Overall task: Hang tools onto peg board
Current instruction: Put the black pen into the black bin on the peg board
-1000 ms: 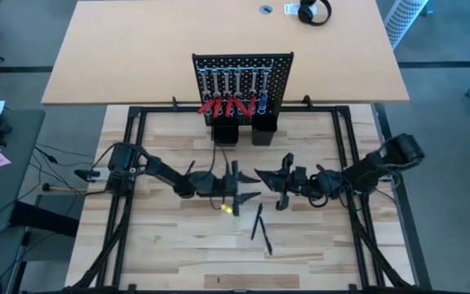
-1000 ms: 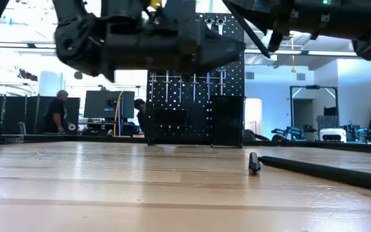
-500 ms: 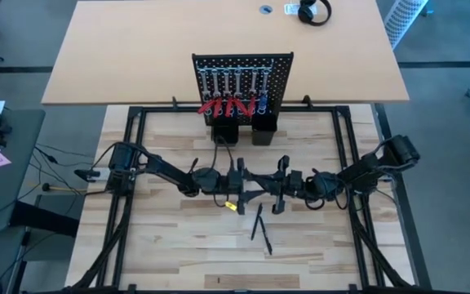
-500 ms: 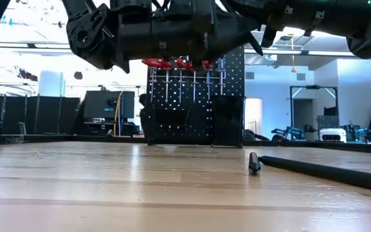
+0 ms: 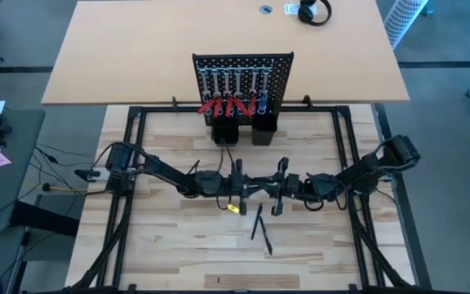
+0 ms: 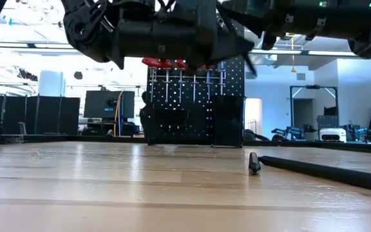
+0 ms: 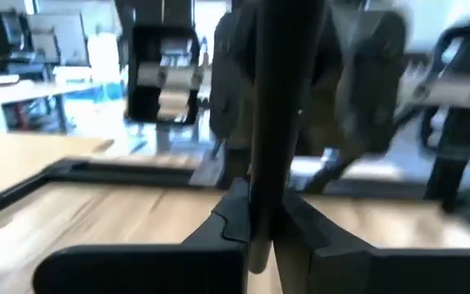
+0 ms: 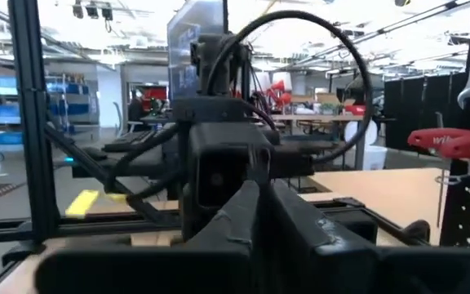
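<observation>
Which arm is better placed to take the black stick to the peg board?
Left, likely: the left gripper is shut on the black stick; the right gripper has not yet let go of it.

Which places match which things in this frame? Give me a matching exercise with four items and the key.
Things:
1. red-handled tools
2. held black stick
3. loose black sticks
4. headphones

Places:
A. lying on the wooden table, on the near side of the arms
B. clamped in the jaws of the left gripper
C. hanging on the peg board
D. on the desk beyond the peg board

Pairs: 1-C, 2-B, 3-A, 4-D
</observation>
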Robot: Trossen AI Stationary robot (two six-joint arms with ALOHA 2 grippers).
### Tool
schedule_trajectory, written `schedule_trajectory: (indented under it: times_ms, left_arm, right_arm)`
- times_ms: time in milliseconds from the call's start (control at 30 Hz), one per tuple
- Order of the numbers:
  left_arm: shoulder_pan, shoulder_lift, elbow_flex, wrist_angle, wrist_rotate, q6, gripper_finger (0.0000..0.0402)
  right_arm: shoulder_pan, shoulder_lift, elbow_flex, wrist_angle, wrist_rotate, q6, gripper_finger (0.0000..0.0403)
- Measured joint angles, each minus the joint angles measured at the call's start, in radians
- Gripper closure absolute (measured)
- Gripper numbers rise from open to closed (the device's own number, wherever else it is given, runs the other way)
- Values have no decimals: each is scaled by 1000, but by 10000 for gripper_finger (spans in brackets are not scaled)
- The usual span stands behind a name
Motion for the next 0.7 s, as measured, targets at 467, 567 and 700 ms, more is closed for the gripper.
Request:
schedule_trajectory:
  times_ms: [467, 567, 700]
  left_arm:
    - [-14, -238, 1, -558, -145, 125, 390]
    - [-2, -265, 9, -654, -102, 125, 390]
    - [7, -269, 60, -790, -99, 118, 391]
  right_arm:
    - [15, -250, 2, -485, 1, 35, 234]
    - [16, -242, 13, -490, 0, 34, 228]
    - [15, -183, 85, -566, 2, 26, 229]
